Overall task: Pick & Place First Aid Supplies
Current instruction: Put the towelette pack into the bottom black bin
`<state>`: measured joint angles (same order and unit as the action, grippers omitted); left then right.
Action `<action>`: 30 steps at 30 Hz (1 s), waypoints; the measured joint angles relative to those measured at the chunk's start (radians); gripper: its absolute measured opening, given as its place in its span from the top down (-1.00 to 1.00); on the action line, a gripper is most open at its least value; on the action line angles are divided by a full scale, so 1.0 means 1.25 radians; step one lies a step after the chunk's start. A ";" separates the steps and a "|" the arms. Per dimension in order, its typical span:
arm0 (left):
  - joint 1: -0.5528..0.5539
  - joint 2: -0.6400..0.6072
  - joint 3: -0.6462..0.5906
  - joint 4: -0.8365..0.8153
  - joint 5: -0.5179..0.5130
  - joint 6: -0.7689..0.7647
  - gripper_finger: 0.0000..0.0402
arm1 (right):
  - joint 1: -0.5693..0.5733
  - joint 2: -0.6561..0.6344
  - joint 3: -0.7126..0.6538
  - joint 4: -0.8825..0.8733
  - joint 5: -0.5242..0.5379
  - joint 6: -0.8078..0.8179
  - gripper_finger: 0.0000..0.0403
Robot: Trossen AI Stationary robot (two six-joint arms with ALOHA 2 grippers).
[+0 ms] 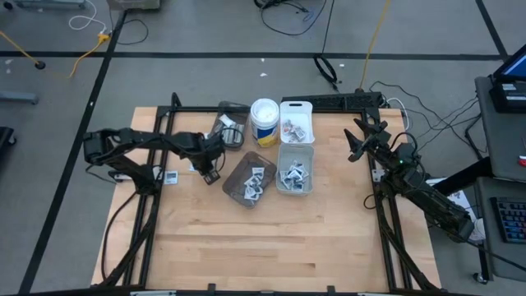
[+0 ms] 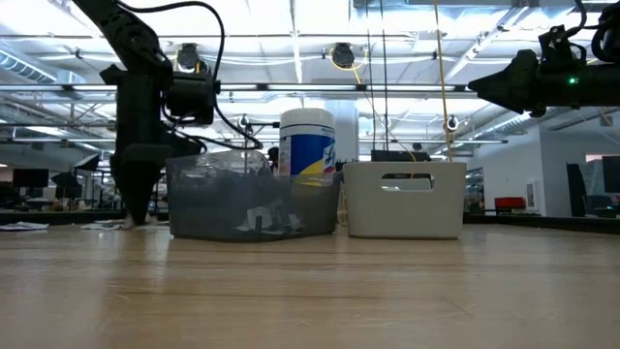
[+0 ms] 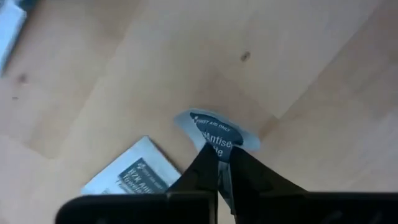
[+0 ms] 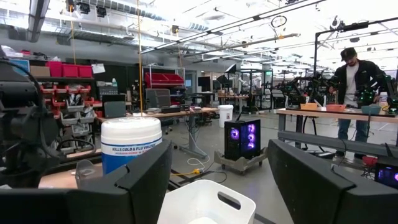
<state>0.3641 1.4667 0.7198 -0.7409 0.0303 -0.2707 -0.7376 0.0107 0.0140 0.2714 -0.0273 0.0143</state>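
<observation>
Currently the left tool [image 1: 210, 171] is pressed down at the counter [image 1: 271, 238], fingers [image 3: 205, 167] clamped on an antiseptic wipe packet [image 3: 216, 132] lying flat on the wood, just left of the smoky bin [image 1: 249, 179]. A second packet [image 3: 134, 169] is seen beside it. More packets are held in the smoky bin and the white bins [image 1: 296, 168]. The right tool [image 1: 359, 141] is held raised at the counter's right edge, fingers apart.

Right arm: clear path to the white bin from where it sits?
Probably yes. The right gripper hangs open, raised beside the white bin, with only bare table between them; the left gripper works elsewhere.
</observation>
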 joint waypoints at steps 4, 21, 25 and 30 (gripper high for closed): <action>0.000 -0.007 0.046 -0.073 -0.002 0.000 0.91 | 0.000 0.000 0.000 0.000 0.000 0.000 -0.31; 0.000 -0.018 0.331 -0.461 0.007 -0.001 0.95 | 0.000 0.000 0.000 0.000 0.000 0.000 -0.31; -0.015 -0.024 0.383 -0.542 0.018 -0.003 0.93 | 0.000 0.000 0.000 0.000 0.000 0.000 -0.31; -0.041 -0.018 0.435 -0.598 0.023 -0.025 0.96 | 0.000 0.000 0.000 0.000 0.000 0.000 -0.31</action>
<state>0.3129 1.4442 1.2639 -1.4888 0.0589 -0.3015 -0.7376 0.0109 0.0139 0.2714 -0.0269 0.0143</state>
